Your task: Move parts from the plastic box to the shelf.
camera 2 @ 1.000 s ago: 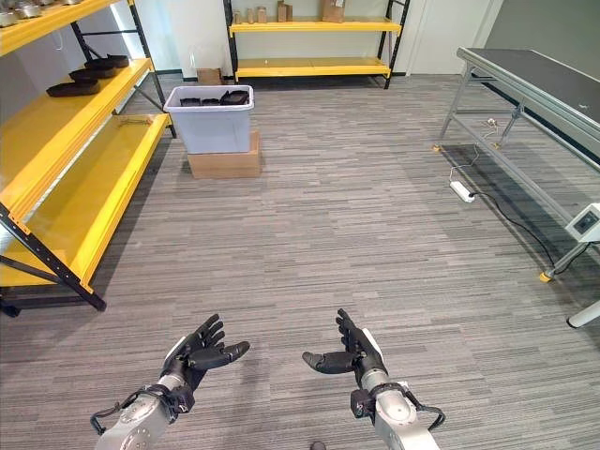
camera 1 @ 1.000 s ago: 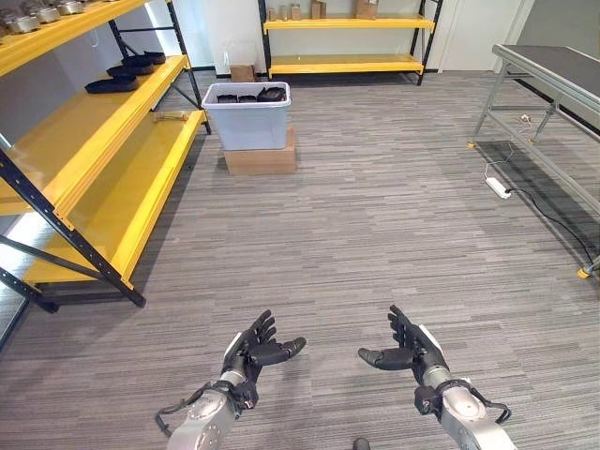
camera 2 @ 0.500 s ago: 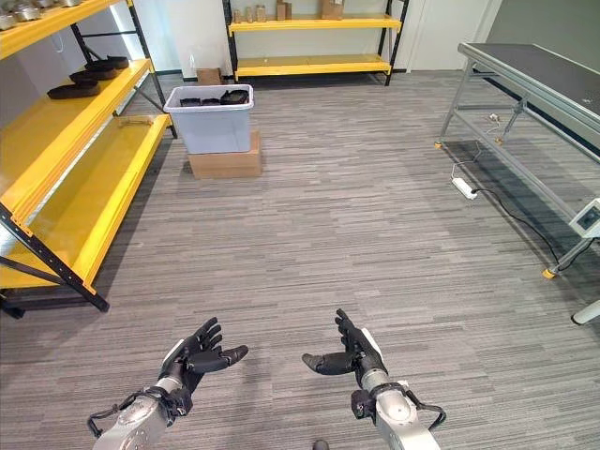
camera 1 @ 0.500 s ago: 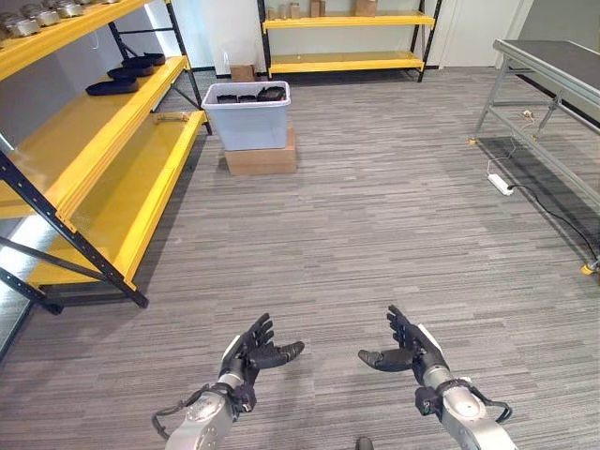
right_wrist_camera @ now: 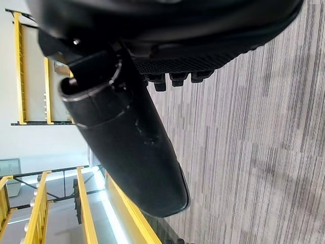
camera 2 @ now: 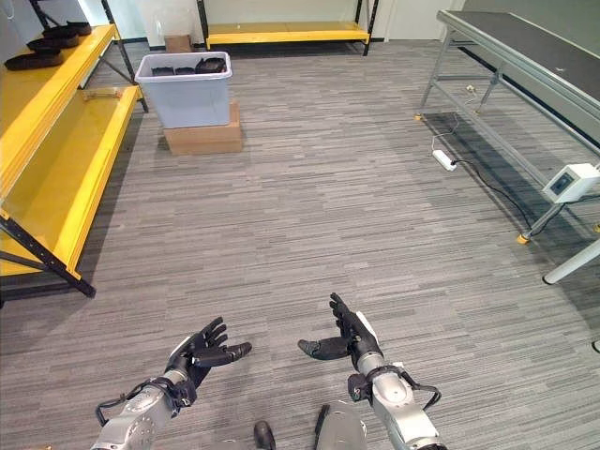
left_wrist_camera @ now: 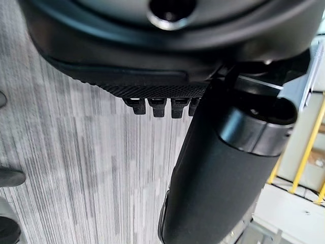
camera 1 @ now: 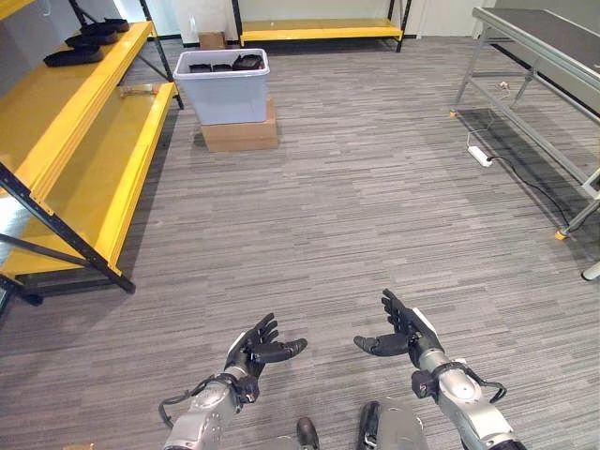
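A pale grey plastic box [camera 1: 225, 88] stands far ahead on a cardboard carton [camera 1: 240, 137], with dark parts [camera 1: 233, 65] in it. The yellow shelf [camera 1: 70, 131] runs along the left side, and a few dark parts [camera 1: 79, 50] lie on its upper level. My left hand [camera 1: 255, 349] and right hand [camera 1: 403, 334] hover high above the carpet in front of me, palms facing each other. Both are open with straight fingers and hold nothing. The box is several steps away from them.
A second yellow shelf [camera 1: 319, 28] lines the far wall. A metal-framed table [camera 1: 553, 56] stands on the right, with a white power strip [camera 1: 480, 156] and its cable on the floor beneath. A small carton [camera 1: 212, 40] sits behind the box. Grey carpet lies between me and the box.
The whole view has tilted down and shifted, so the camera moved. Both hands keep the same open pose in front of me.
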Tool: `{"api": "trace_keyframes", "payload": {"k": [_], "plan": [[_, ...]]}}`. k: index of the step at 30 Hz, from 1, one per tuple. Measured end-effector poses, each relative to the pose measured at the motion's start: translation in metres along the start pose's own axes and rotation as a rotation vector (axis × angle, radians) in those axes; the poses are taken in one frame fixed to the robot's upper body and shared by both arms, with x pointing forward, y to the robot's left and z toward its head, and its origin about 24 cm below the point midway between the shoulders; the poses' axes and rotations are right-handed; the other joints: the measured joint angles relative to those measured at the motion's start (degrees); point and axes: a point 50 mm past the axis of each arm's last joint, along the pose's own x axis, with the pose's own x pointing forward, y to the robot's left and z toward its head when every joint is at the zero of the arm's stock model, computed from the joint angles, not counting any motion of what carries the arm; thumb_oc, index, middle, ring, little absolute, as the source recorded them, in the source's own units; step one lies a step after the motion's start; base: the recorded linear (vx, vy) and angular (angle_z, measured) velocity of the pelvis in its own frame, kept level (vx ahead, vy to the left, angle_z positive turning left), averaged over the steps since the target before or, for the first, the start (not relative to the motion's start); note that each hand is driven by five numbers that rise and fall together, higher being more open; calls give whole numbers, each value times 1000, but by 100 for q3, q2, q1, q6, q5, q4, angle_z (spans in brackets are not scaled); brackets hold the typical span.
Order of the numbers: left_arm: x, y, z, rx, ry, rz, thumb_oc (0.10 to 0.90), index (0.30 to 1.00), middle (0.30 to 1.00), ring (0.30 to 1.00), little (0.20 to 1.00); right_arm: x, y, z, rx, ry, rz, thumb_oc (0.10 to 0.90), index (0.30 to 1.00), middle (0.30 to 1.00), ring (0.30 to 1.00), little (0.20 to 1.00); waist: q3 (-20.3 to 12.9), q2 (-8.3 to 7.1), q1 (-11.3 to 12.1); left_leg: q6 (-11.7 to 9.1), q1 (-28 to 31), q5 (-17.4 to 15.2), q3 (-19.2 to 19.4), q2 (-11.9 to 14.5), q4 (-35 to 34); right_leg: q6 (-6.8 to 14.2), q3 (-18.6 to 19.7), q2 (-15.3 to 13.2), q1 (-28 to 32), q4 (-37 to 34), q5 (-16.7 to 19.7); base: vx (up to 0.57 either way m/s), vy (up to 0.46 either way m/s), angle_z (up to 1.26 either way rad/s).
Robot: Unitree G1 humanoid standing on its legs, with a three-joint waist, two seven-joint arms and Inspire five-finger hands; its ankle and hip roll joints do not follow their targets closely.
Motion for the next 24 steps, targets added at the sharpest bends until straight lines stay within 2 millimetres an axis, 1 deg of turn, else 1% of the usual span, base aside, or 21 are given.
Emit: {"api": "trace_keyframes", "payload": {"k": [3, 5, 7, 9, 10, 11, 12, 13, 14, 15, 16, 17, 18, 19, 20, 21, 23, 24], "plan": [[0, 0, 0, 0, 0, 0, 900, 1000, 1000, 1000, 1000, 0, 0, 0, 0, 1, 0, 900, 1000, 1000, 1000, 1000, -3, -3, -23, 61, 17, 43, -1, -38, -18, -13, -6, 22, 235, -332, 4, 0, 0, 0], [0, -1, 1, 0, -3, -3, 900, 1000, 1000, 1000, 1000, 0, 0, 0, 0, 1, -1, 900, 1000, 1000, 1000, 1000, -3, -3, -34, -8, 42, 91, -9, -12, -46, -48, -60, 65, 338, -470, -57, 0, 0, 2], [0, -2, 0, -1, -3, -5, 900, 1000, 1000, 1000, 1000, 0, 0, 0, 0, 1, -1, 900, 1000, 1000, 1000, 1000, -5, 1, -31, -59, 114, 113, -23, 43, -73, -108, -165, 163, 566, -641, -74, 32, -1, 4], [0, -2, 1, -1, -7, -8, 900, 1000, 1000, 1000, 1000, 0, 0, 0, -1, 0, -1, 900, 1000, 1000, 1000, 1000, -6, 1, -31, -120, 220, 138, -44, 81, -172, -111, -163, 213, 580, -569, -74, 392, -156, -3], [0, -2, 2, -2, -11, -8, 900, 1000, 1000, 1000, 1000, -2, -1, -3, -1, 9, -2, 900, 1000, 1000, 1000, 1000, 11, -19, -44, -134, 297, 124, -79, 78, -227, -81, -118, 235, 422, -347, -149, 627, -301, 6], [2, -1, 8, 2, -19, -4, 900, 1000, 1000, 1000, 1000, -5, -1, -4, 9, 1, 16, 900, 1000, 1000, 1000, 1000, 61, -85, -161, -179, 204, 44, -261, 137, -49, -58, 561, 480, 144, -208, -925, 622, -307, 71], [5, -3, 11, 7, -24, -12, 900, 1000, 1000, 1000, 1000, -12, -3, -11, 21, 11, 12, 900, 1000, 1000, 1000, 1000, 49, -81, -361, -179, 30, -61, -669, 189, 123, 8, 910, 705, 267, -1655, -790, 959, -394, 106], [7, -5, 16, 6, -41, -25, 900, 1000, 1000, 1000, 1000, -17, -7, -19, 31, 35, 0, 900, 1000, 1000, 1000, 1000, 61, -142, -389, -199, -74, -62, -796, 166, 146, 100, 1056, 691, 320, -2807, -487, 978, -345, 123], [8, -10, 13, -4, -40, -45, 900, 1000, 1000, 1000, 1000, -20, -9, -32, 53, 87, -15, 900, 1000, 1000, 1000, 1000, 74, -231, -426, -282, -77, -77, -941, 145, 198, 158, 1274, 603, 307, -3443, -431, 798, -243, 109], [6, -17, 7, -18, -29, -50, 900, 1000, 1000, 1000, 1000, -22, -5, -48, 35, 185, -31, 900, 1000, 1000, 1000, 1000, 21, -364, -394, -288, -106, -301, -1061, 171, 580, -312, 1548, 511, -124, -1608, -792, 365, -80, 106], [-3, -27, -2, 4, -4, -97, 900, 1000, 1000, 1000, 1000, -23, 0, -49, 5, 201, 15, 900, 1000, 1000, 1000, 1000, -175, -441, -254, -266, -215, -488, -1138, 149, 839, -596, 1437, 500, -187, -593, -952, 180, -32, 92], [-4, -31, 3, 50, -7, -138, 900, 1000, 1000, 1000, 1000, -6, 5, -22, 22, 88, 21, 900, 1000, 1000, 1000, 1000, -326, -621, -268, -452, -377, -543, -1127, -16, 811, -622, 1371, 589, 74, -1343, -698, 226, -10, 53], [1, -33, 2, 37, 13, -129, 900, 1000, 1000, 1000, 1000, 4, 4, -7, 29, 34, 6, 900, 1000, 1000, 1000, 1000, -339, -475, -366, -408, -446, -712, -1132, 85, 939, -605, 1311, 669, 101, -1403, -499, 224, 19, 5], [2, -34, 0, 31, 19, -129, 900, 1000, 1000, 1000, 1000, 5, 2, 0, 22, 10, 0, 900, 1000, 1000, 1000, 1000, -335, -344, -382, -508, -253, -770, -1138, 224, 913, -638, 1284, 821, 253, -1419, -546, 221, 29, -13], [2, -34, 1, 23, 11, -131, 900, 1000, 1000, 1000, 1000, 4, -1, 1, 24, 1, -14, 900, 1000, 1000, 1000, 1000, -332, -313, -453, -541, -118, -777, -1139, 308, 885, -692, 1249, 909, 402, -1464, -598, 163, 36, -25], [2, -34, 2, 17, 7, -129, 900, 1000, 1000, 1000, 1000, 2, -5, -2, 26, 8, -28, 900, 1000, 1000, 1000, 1000, -337, -294, -511, -640, -38, -792, -1136, 367, 852, -724, 1225, 955, 475, -1483, -613, 106, 34, -8], [3, -35, 3, -6, -4, -123, 900, 1000, 1000, 1000, 1000, -5, -15, -9, 21, 36, -64, 900, 1000, 1000, 1000, 1000, -338, -273, -565, -746, 32, -772, -1141, 382, 737, -739, 1232, 990, 508, -1488, -611, 64, 26, -8], [3, -35, 4, -8, -7, -122, 900, 1000, 1000, 1000, 1000, -9, -19, -14, 14, 56, -74, 900, 1000, 1000, 1000, 1000, -338, -268, -617, -845, 46, -706, -1143, 376, 652, -767, 1233, 980, 510, -1490, -592, 35, 14, -1]]}}
